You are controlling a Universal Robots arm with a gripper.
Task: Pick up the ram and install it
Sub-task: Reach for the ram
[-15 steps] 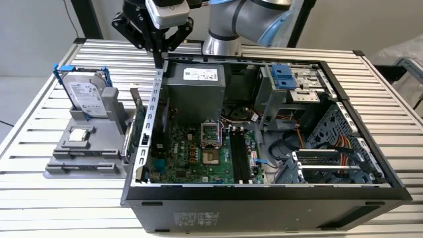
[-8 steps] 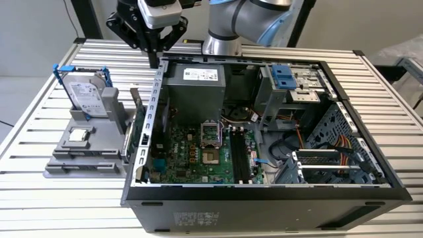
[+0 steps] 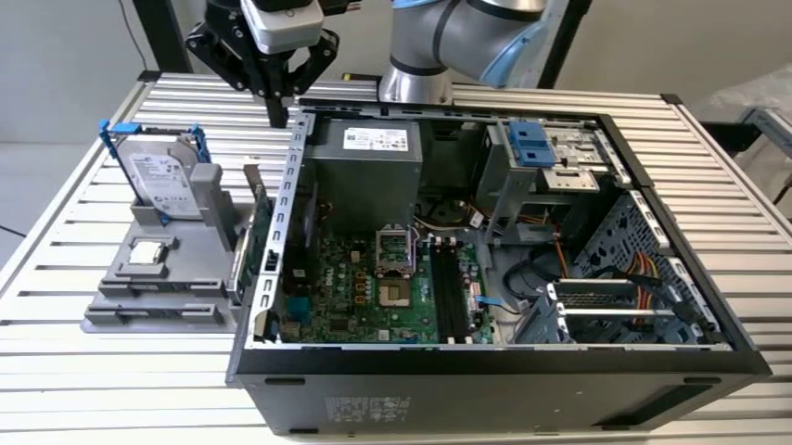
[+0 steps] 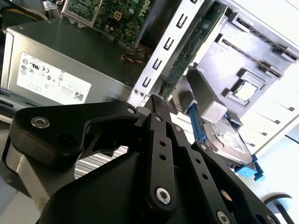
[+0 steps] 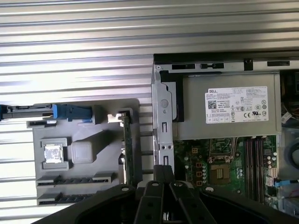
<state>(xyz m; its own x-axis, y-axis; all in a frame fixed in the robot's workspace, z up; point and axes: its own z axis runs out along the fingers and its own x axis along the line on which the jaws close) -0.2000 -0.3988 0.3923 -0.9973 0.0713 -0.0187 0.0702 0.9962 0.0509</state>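
The ram (image 3: 259, 232) is two thin dark sticks standing on edge in the long low slots at the grey holder's front, beside the open computer case. It shows in both wrist views (image 5: 126, 149) (image 4: 196, 46). My gripper (image 3: 280, 113) hangs above the table at the case's rear corner, away from the ram and well above it. Its black fingers are shut with nothing between them, as both wrist views (image 5: 163, 175) (image 4: 156, 100) show. The black motherboard slots (image 3: 452, 287) (image 5: 254, 163) lie inside the case.
A hard drive (image 3: 161, 181) in a blue frame stands upright in the holder, with a small square processor chip (image 3: 148, 250) in front of it. The grey power supply (image 3: 365, 176) and drive cage (image 3: 544, 158) fill the case's rear. Slatted metal table (image 3: 124, 389) surrounds everything.
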